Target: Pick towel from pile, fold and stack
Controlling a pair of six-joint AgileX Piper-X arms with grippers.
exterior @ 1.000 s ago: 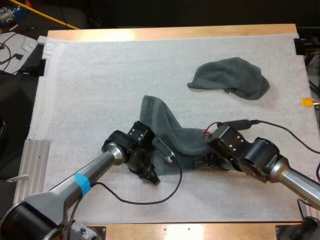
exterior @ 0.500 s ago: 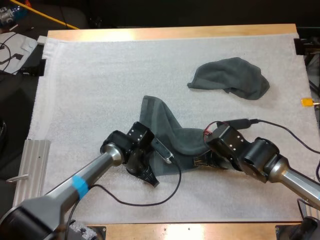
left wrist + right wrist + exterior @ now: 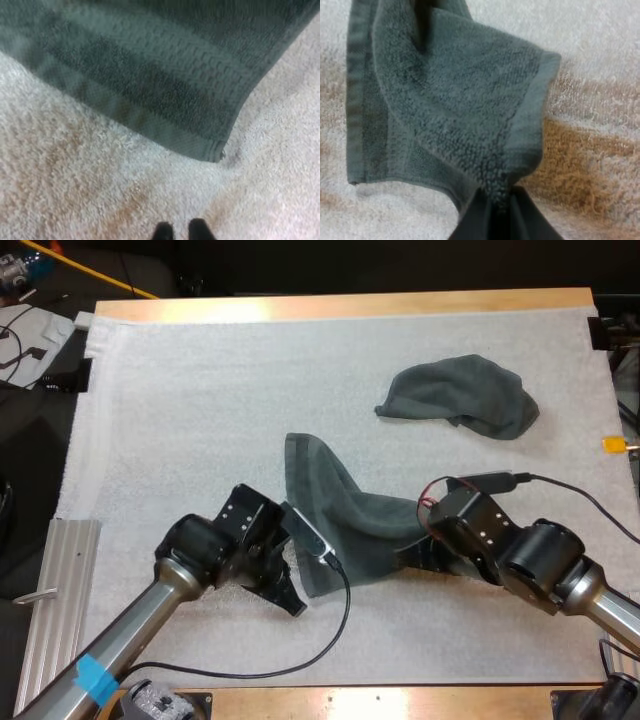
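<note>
Towel [image 3: 345, 515]: long axis diagonal, far-left to near-right. Right gripper [image 3: 496, 202] clamps its right end; left gripper [image 3: 181, 232] closed, empty, beside near corner.

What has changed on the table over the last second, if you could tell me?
The left gripper rose straight up, off the near corner of the spread towel; that corner now lies uncovered on the mat. The right gripper, shut on that towel's right edge, shifted slightly rightward. The crumpled towel at the far right stayed put.
</note>
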